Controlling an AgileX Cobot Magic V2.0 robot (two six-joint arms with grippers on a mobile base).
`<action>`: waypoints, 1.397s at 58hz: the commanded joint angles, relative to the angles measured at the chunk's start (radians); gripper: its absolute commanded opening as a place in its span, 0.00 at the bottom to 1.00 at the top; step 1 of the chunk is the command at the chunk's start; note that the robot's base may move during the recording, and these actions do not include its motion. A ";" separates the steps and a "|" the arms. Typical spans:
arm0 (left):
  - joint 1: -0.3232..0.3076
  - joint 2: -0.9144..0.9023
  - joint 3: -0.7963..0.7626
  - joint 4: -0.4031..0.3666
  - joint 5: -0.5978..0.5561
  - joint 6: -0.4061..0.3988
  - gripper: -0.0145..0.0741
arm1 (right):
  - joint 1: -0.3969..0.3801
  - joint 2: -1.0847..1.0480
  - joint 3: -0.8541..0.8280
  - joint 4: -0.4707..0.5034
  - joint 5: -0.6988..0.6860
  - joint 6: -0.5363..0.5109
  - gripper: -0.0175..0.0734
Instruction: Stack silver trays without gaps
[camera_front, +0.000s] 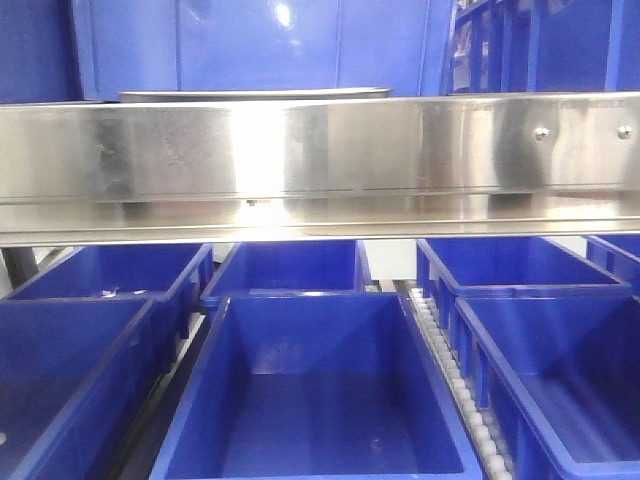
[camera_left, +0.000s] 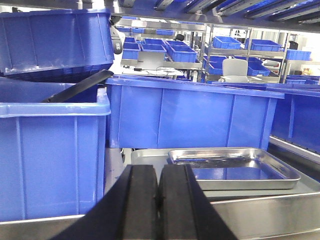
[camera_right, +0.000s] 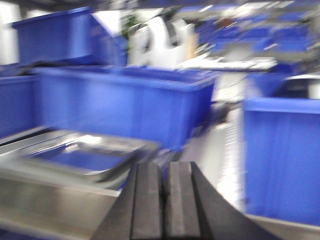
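The left gripper (camera_left: 158, 202) and right gripper (camera_right: 164, 200), fingers pressed together and empty, face the upper silver tray (camera_left: 235, 170), which rests nested inside a larger tray (camera_left: 280, 210), apparently seated.

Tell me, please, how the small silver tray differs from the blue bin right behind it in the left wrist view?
The silver tray is shallow, shiny metal with a thin flared rim; the blue bin is deep, matte plastic with ribbed walls. The tray lies low in a larger steel pan; the bin rises well above it. Both are rectangular and open-topped.
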 joint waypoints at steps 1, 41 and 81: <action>0.003 -0.003 0.003 -0.002 -0.013 0.000 0.14 | -0.089 -0.031 0.087 -0.023 -0.161 -0.009 0.11; 0.003 -0.003 0.003 -0.002 -0.013 0.000 0.14 | -0.325 -0.190 0.487 0.001 -0.513 0.171 0.11; 0.003 -0.003 0.003 -0.002 -0.013 0.000 0.14 | -0.278 -0.192 0.487 0.007 -0.368 0.122 0.11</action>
